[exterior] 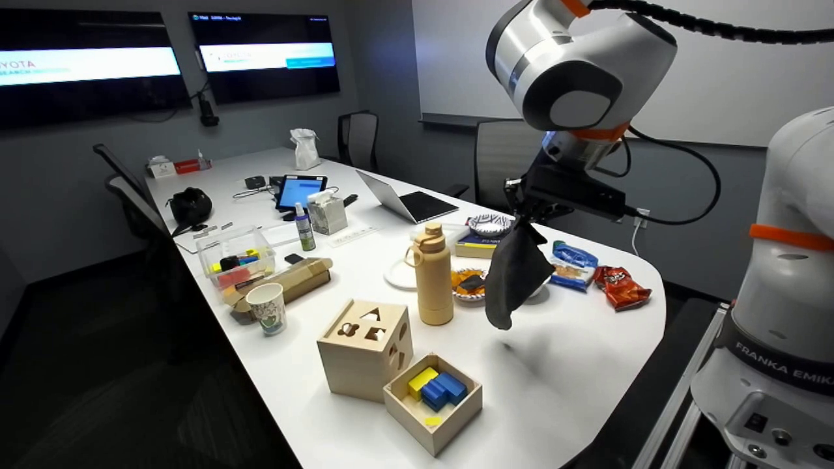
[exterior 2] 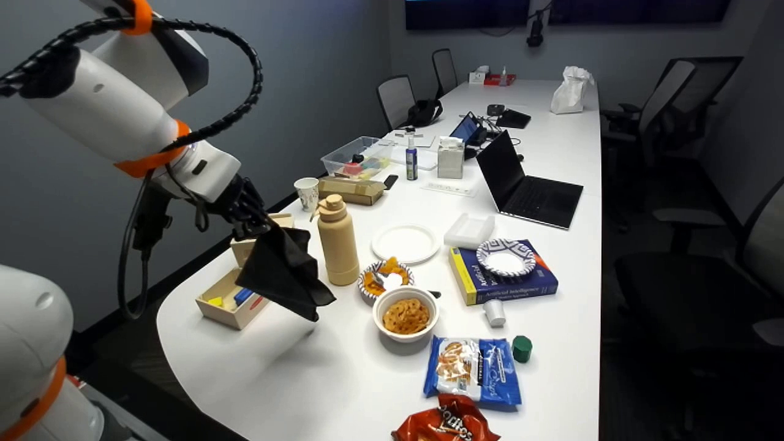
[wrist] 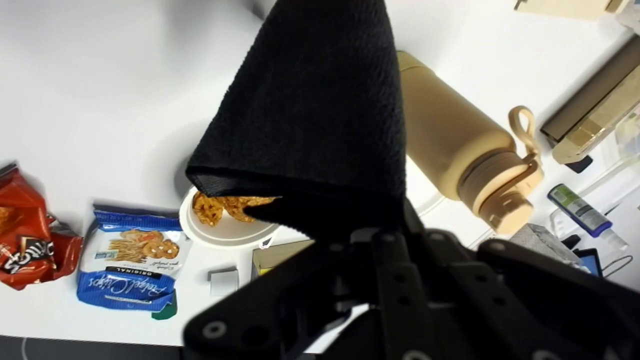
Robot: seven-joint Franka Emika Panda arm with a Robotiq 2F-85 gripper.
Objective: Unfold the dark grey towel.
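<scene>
While the gripper (exterior: pixel 528 215) is pinching its top, the dark grey towel (exterior: pixel 517 273) is hanging above the table (exterior: pixel 586 345).
Its lower tip is dangling near the tan bottle (exterior 2: pixel 339 248).

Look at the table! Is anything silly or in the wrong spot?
Yes: a patterned bowl sits on a thick book, which seems odd because bowls usually go straight on the table. I see nothing spilled.

In an exterior view, the white desk (exterior: pixel 554 391) bore an upright beige bottle (exterior: pixel 434 283) at frame centre, a wooden box (exterior: pixel 361 355) lower centre, a paper cup (exterior: pixel 268 311) left of centre, a red bag (exterior: pixel 622 286) at right.
</scene>
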